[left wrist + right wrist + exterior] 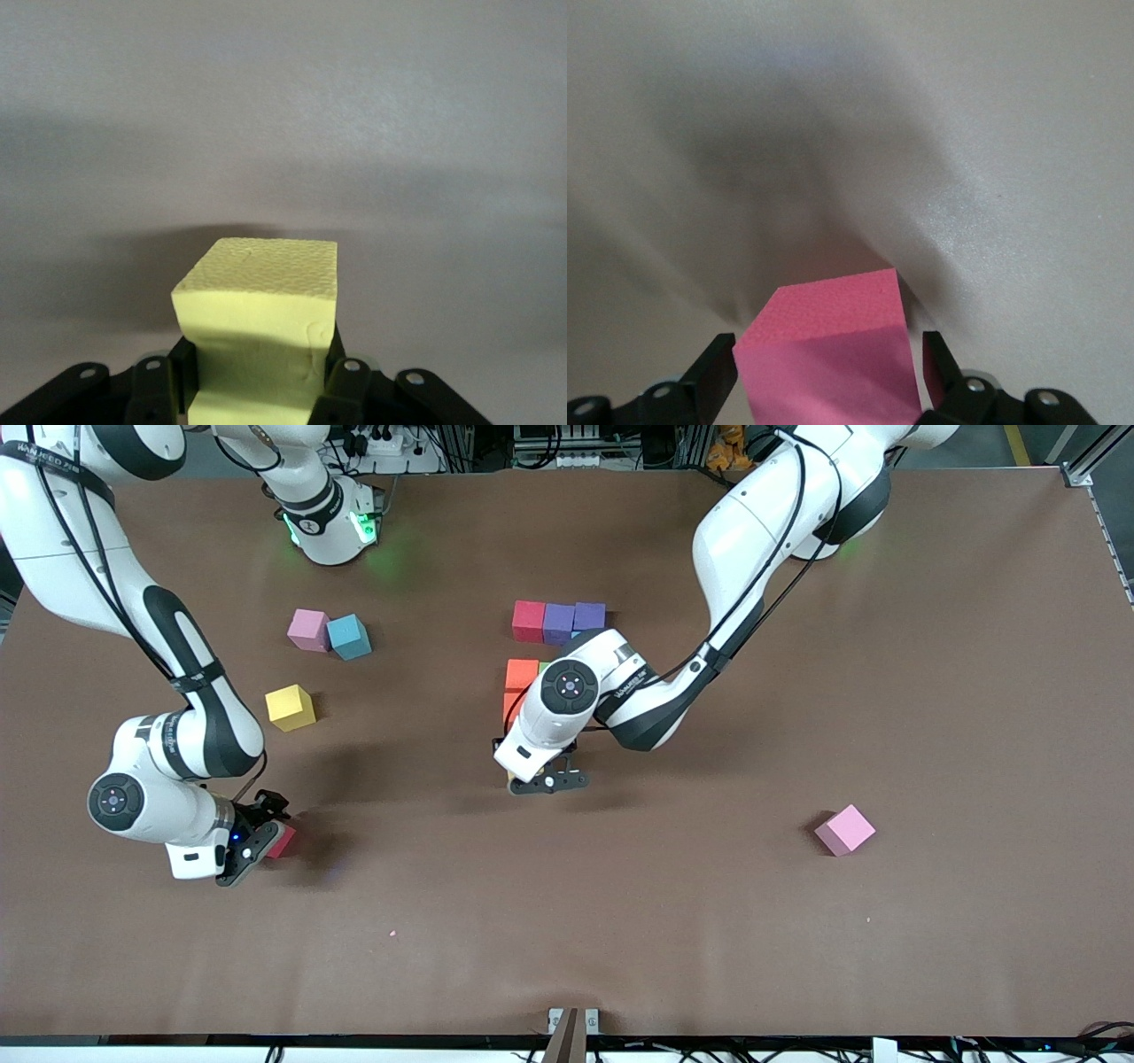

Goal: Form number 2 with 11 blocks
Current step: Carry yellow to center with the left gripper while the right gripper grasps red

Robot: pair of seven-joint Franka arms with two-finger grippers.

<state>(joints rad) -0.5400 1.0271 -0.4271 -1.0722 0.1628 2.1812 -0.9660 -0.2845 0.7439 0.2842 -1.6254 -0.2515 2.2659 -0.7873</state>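
The left arm reaches from its base to the middle of the surface, wrist bent down, its left claw (547, 779) clamped tight on a pale yellow-green block (266, 328). The right arm bends low toward its own end; the right claw (259, 841) straddles a red block (828, 354), fingers not touching it.

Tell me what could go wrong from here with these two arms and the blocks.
The left gripper pinches a pale yellow-green block hard enough to dent it; it may spring askew when released. Its arm hides part of the started digit, so placement could nudge those cubes. The right gripper straddles a red block turned at an angle; closing may twist it.
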